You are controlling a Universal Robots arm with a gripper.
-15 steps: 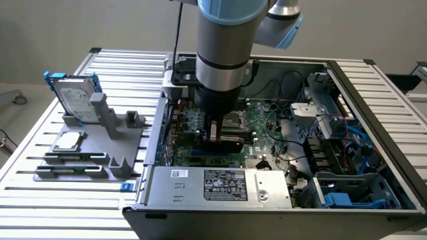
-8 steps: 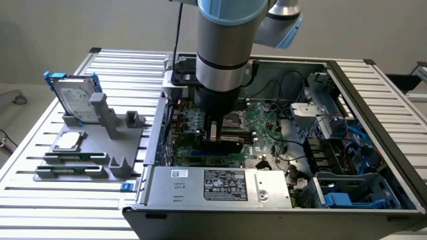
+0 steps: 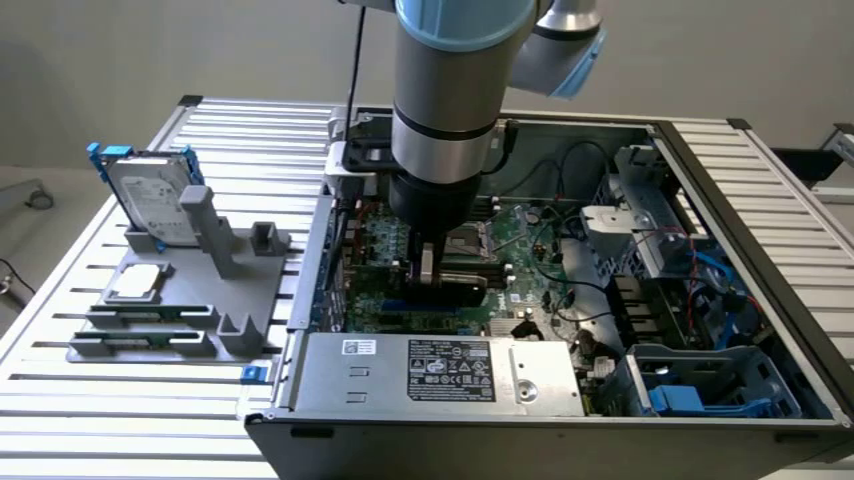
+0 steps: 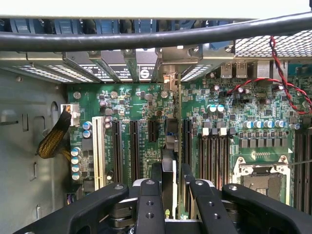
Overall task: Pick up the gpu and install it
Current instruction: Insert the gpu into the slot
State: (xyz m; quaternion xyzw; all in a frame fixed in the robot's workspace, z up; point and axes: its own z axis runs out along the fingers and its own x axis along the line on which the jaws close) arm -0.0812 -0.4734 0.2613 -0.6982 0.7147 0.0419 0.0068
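The gpu (image 3: 454,292) hangs low inside the open computer case, its black rounded shroud just above the green motherboard (image 3: 380,240). My gripper (image 3: 438,278) is shut on it from above. In the wrist view the gpu (image 4: 168,146) shows edge-on between the black fingers (image 4: 156,173), and the gripper (image 4: 170,174) clamps its top edge. The card lines up over the expansion slots (image 4: 134,146), with its silver end bracket (image 4: 169,80) toward the case's rear wall. I cannot tell whether it sits in a slot.
A grey fixture (image 3: 214,300) on the exterior view's left holds a silver hard drive with blue rails (image 3: 150,195) and a small flat CPU chip. The power supply (image 3: 441,368) bounds the front. Red and black wires (image 4: 282,73) and the CPU socket (image 4: 258,178) lie nearby.
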